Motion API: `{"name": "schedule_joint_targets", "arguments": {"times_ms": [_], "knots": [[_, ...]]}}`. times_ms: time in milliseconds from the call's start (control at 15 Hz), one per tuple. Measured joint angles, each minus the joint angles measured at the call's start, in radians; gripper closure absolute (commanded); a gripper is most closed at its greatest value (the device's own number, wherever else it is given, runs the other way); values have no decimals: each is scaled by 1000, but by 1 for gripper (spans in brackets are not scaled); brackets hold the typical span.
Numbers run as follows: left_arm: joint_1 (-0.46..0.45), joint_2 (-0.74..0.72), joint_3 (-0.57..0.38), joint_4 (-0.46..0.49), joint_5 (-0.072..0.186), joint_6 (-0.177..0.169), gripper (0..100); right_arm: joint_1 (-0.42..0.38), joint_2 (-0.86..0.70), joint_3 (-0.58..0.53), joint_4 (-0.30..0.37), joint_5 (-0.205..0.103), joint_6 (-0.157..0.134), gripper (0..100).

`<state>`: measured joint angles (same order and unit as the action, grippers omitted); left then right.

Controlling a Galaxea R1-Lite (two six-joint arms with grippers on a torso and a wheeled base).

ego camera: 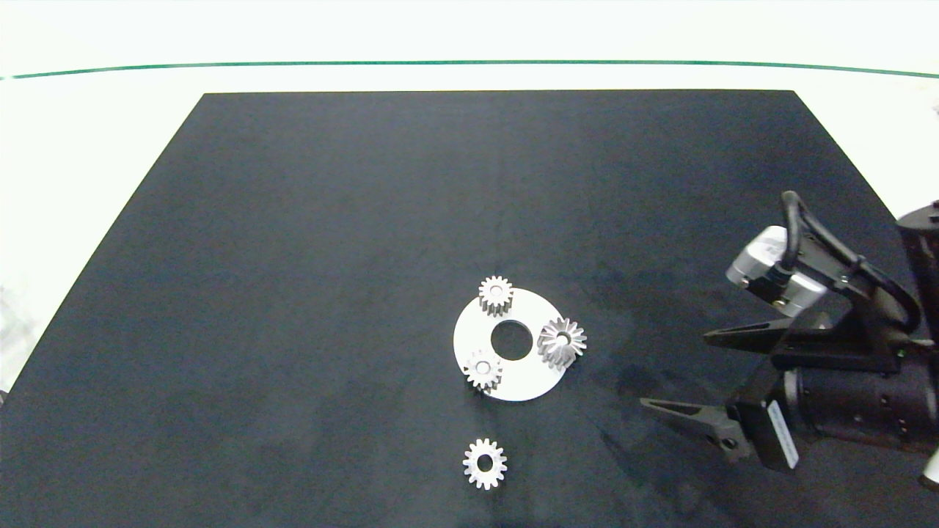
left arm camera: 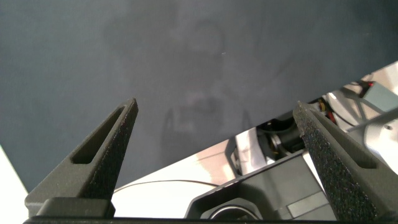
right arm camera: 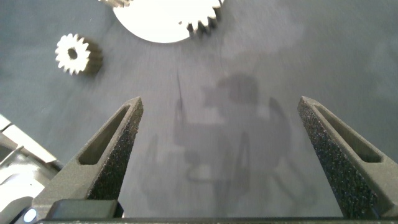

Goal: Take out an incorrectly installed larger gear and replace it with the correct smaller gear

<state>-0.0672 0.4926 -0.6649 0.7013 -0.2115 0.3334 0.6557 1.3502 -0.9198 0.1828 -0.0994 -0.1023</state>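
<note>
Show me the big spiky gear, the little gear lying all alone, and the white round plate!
larger gear (ego camera: 562,342), head view, on its pointed-tooth top face beside the bore.
smaller gear (ego camera: 475,471), head view, on its toothed ring next to the centre hole.
white plate (ego camera: 530,380), head view, on its bare flat surface.
</note>
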Motion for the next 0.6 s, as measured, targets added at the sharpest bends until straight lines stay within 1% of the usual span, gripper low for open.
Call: {"name": "schedule_joint_targets", "arguments": {"times_ms": [67,133,333,467,600], "knots": [[0,1,0,0,-19,0,0,1,35,-17,-8,1,-4,0],[0,3,3,0,-27,0,0,2,70,-39,-14,0,-6,0],[0,9,10,0,-32,1,0,2,164,-111,-17,-5,-11,0],[0,14,9,-1,-35,11,0,3,208,-143,-17,-9,-30,0],[0,20,9,-1,-36,17,0,6,244,-166,-18,-29,-38,0]]}}
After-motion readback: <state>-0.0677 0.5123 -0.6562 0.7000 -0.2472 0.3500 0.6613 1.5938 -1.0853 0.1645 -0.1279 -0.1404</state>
